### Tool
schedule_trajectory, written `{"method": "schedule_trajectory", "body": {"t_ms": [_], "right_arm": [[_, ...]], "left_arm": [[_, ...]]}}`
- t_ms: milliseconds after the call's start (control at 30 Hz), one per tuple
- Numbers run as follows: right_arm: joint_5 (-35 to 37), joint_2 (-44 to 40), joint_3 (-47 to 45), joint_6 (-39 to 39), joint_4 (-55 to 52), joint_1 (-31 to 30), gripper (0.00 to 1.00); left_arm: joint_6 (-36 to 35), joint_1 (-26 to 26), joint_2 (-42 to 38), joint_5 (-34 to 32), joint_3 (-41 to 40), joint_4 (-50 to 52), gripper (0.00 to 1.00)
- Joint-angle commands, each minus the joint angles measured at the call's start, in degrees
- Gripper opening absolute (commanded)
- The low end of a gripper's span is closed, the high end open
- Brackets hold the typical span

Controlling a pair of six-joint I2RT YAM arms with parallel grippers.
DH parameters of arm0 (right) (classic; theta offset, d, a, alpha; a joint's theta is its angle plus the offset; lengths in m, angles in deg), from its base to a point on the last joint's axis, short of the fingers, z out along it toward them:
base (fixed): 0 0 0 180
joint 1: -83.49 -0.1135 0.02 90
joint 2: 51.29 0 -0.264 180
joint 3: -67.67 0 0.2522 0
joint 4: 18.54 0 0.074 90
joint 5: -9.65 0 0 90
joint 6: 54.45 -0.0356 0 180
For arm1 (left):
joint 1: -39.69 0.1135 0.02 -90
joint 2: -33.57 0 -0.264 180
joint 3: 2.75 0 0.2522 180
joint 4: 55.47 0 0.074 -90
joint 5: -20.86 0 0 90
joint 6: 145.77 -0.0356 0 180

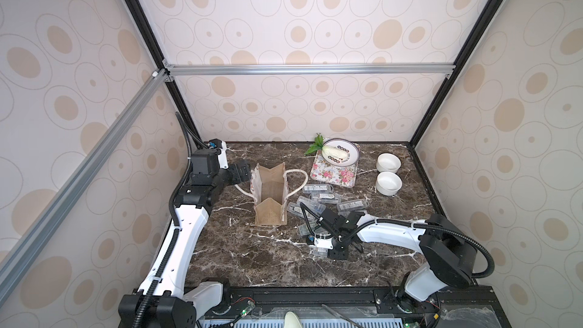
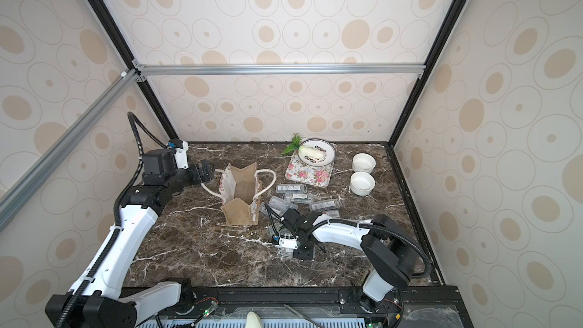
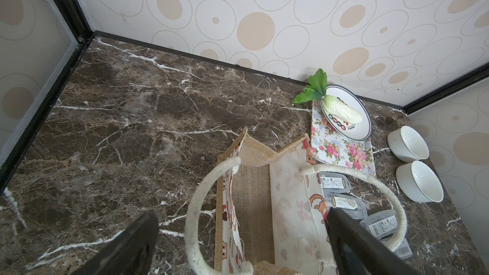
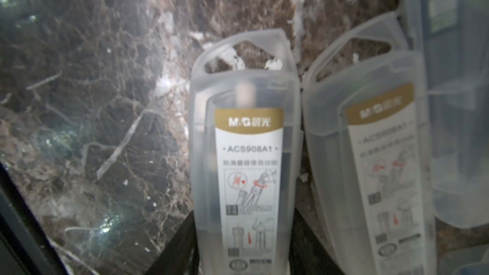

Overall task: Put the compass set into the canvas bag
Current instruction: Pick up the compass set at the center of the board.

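Observation:
The canvas bag [image 1: 270,197] [image 2: 241,198] [image 3: 254,202] stands upright and open at mid-table, its rope handles splayed to either side. My left gripper [image 1: 250,175] [image 2: 210,171] [image 3: 242,214] is open at the bag's far left rim; in the left wrist view its fingers straddle one rope handle and the bag's mouth. Right of the bag lie several clear-cased compass sets [image 1: 325,197] [image 2: 295,197]. My right gripper [image 1: 325,249] [image 2: 288,250] [image 4: 243,223] points down at the near end of that pile. Its fingers press both sides of one compass set [image 4: 246,128], with another case [image 4: 370,141] beside it.
A floral mat [image 1: 331,178] at the back carries a plate [image 1: 350,160] with a cabbage. Two white bowls [image 1: 388,162] [image 1: 388,183] stand at the back right. Walls enclose the marble table on three sides.

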Motion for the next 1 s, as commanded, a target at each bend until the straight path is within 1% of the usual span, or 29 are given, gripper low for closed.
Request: {"method": "schedule_trajectory", "body": {"t_ms": [0, 100, 200, 267, 400, 467, 533, 600, 667, 733, 867, 967], "right_arm": [[-1.2, -3.0, -0.2, 1.0, -3.2, -0.9, 0.44], [-1.9, -7.1, 0.4, 0.5, -4.7, -0.9, 0.43], [-2.0, -12.3, 1.3, -1.2, -6.1, -1.0, 0.42], [-1.2, -16.2, 1.5, -3.1, -6.0, -0.9, 0.41], [0.9, -22.2, 3.3, -8.8, -5.2, -0.5, 0.41], [1.8, -22.9, 5.6, -12.3, -4.5, 0.0, 0.41], [2.0, -22.3, 8.8, -15.6, -4.2, 0.7, 0.41], [5.9, -20.5, 13.0, -19.9, -3.1, 0.9, 0.41], [6.6, -18.2, 17.9, -22.2, -3.7, 1.4, 0.42], [6.1, -15.3, 22.9, -24.0, -4.1, 1.6, 0.43], [3.3, -7.5, 33.6, -27.6, -6.3, 1.6, 0.43], [3.1, 0.5, 43.6, -30.4, -9.3, 1.5, 0.43]], "left_arm": [[-1.3, 0.3, 0.6, 0.3, 2.2, -0.2, 1.00], [-2.0, 0.4, 0.8, -1.1, 2.6, 0.4, 1.00], [-4.0, 0.4, 2.3, -6.0, 4.5, 4.0, 1.00], [-5.5, 0.4, 3.3, -8.0, 5.4, 6.0, 1.00], [-6.5, 0.4, 3.2, -7.6, 4.1, 5.7, 1.00], [-6.1, 0.3, 3.5, -6.7, 3.4, 4.9, 1.00], [-5.5, 0.3, 4.4, -5.4, 2.9, 4.2, 1.00], [-4.7, 0.5, 5.7, -4.0, 2.5, 3.5, 1.00], [-4.1, 0.8, 6.9, -1.8, 2.3, 3.0, 1.00], [-3.4, 0.9, 7.9, 0.9, 1.7, 1.9, 0.97], [-2.6, 1.0, 8.8, 3.9, 0.8, -0.2, 0.89], [-2.6, 1.4, 9.7, 5.3, -0.3, -0.9, 0.81]]}}
